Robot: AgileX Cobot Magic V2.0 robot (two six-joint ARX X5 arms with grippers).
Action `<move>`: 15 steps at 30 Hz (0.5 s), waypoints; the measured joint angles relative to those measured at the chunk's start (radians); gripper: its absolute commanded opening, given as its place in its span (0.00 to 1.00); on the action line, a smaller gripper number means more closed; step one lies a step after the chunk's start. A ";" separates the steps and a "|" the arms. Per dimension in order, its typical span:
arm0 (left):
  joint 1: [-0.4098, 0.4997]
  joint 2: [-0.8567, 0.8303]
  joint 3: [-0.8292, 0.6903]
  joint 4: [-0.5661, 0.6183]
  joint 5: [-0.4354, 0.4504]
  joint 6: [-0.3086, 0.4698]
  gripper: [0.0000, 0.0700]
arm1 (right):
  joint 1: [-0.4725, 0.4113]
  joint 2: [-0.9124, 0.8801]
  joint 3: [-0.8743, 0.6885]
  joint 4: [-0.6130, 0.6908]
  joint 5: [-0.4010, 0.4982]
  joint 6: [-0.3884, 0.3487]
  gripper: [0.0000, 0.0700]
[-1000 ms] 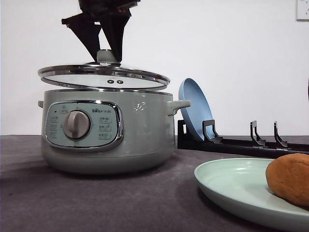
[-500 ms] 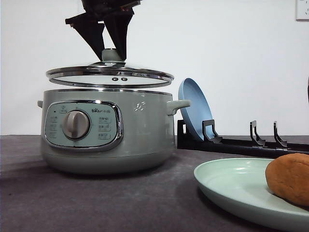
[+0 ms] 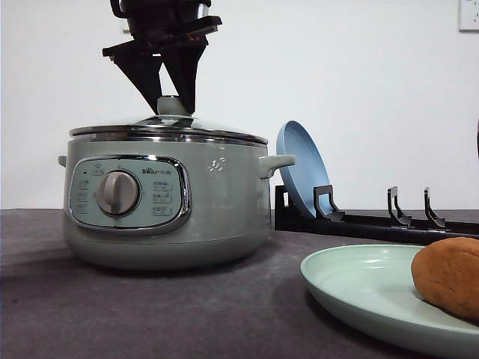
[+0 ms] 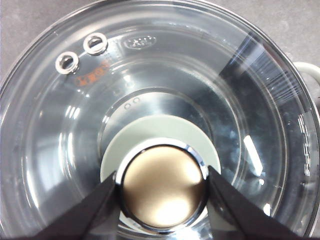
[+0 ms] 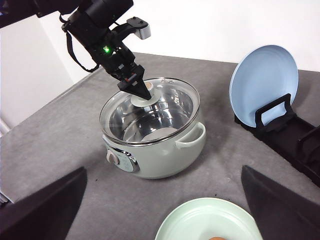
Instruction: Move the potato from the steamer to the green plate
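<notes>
Potato (image 3: 447,277): lying in the green plate (image 3: 359,288), toward its right side, cut off by the edge of the front view; orange-brown, matte.
Green plate: on the dark table (image 3: 150,314), front right, holding the potato alone; in the right wrist view just the far rim (image 5: 210,220) visible, with a sliver of the potato at the edge.
Steamer (image 3: 217,217): on the table, left of centre, well apart from the green plate; dial (image 3: 118,193) and control panel facing the front camera.
Lid (image 3: 168,129): seated level on the steamer rim; glass, chrome-rimmed, two small vents (image 4: 80,52) near one edge.
Steamer inside: bare metal bowl seen through the glass in both wrist views; nothing resting in it.
Knob (image 4: 161,186): centre of the lid, shiny top, pale green base.
Left gripper (image 3: 171,101): directly above the lid, pointing down, closed around the knob, a finger (image 4: 90,210) pressed to each side.
Right gripper (image 5: 160,200): spread wide, holding nothing, raised above the table; dark finger (image 5: 40,205) at each lower corner of its own view, the green plate's rim between them.
Potato to fingers: well apart from the left fingers, over at the steamer; contact with the right fingers not seen.
Blue plate (image 3: 301,176): upright, leaning in the black rack (image 3: 374,221) behind and right of the steamer.
</notes>
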 measured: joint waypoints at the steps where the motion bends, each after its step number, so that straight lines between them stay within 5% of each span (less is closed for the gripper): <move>1: 0.000 0.000 0.000 -0.001 0.000 0.001 0.00 | 0.000 0.000 0.000 0.000 0.000 0.000 0.89; 13: 0.000 -0.026 -0.059 0.042 0.002 0.002 0.00 | 0.000 0.000 0.000 0.000 0.000 0.000 0.89; 15: 0.000 -0.026 -0.060 0.033 0.001 0.000 0.07 | 0.000 0.000 0.000 0.000 0.000 0.000 0.89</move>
